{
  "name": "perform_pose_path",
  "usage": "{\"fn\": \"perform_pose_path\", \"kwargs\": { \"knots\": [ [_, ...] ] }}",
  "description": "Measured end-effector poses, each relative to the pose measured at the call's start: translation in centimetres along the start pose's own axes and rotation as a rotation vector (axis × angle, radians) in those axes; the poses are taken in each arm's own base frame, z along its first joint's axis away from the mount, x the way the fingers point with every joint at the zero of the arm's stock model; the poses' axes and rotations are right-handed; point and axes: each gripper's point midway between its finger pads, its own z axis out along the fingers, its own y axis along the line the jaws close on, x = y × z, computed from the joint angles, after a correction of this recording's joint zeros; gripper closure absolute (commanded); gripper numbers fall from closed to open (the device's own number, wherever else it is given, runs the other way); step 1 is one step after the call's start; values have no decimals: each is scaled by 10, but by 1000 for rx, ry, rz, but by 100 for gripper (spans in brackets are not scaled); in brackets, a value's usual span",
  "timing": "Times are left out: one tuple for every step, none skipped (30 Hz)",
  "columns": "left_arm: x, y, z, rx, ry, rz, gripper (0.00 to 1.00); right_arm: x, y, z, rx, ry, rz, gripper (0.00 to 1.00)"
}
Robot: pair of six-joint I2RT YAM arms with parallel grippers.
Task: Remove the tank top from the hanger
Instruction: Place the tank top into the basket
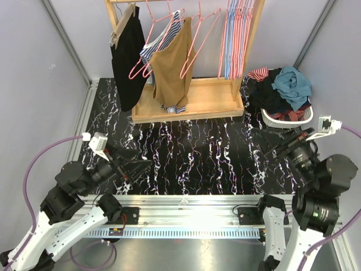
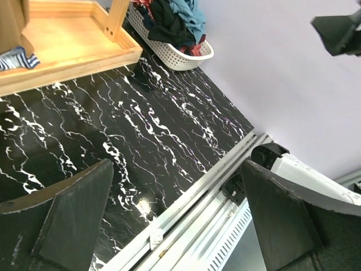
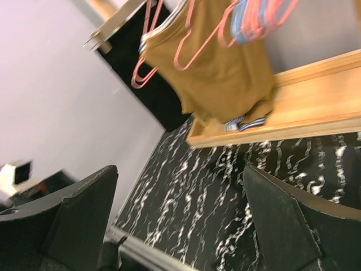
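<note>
Left wrist shows the basket heaped with clothes, right wrist the tank top on its hanger; both jaws gape empty.

**Tan tank top, still on its pink hanger**

You see the tank top hanging at the far end of the surface, from the rail of the wooden rack. It is mustard-brown and sleeveless with narrow straps, and it hangs long and slightly skewed, its hem close above the rack's base. The hanger is thin pink wire. It sits tilted, with one arm running diagonally across the front of the fabric.
</note>
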Motion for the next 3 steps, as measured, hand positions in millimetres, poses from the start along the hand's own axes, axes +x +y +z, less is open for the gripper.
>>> {"fn": "perform_pose_path", "kwargs": {
  "knots": [
    [2,0,1,2,3,-5,1,5,7,-4,-26,15,-2,0],
    [3,0,2,3,5,-9,1,9,12,-7,-49,31,-1,0],
    [3,0,2,4,7,-16,1,11,15,-8,-62,44,4,0]
  ]
}}
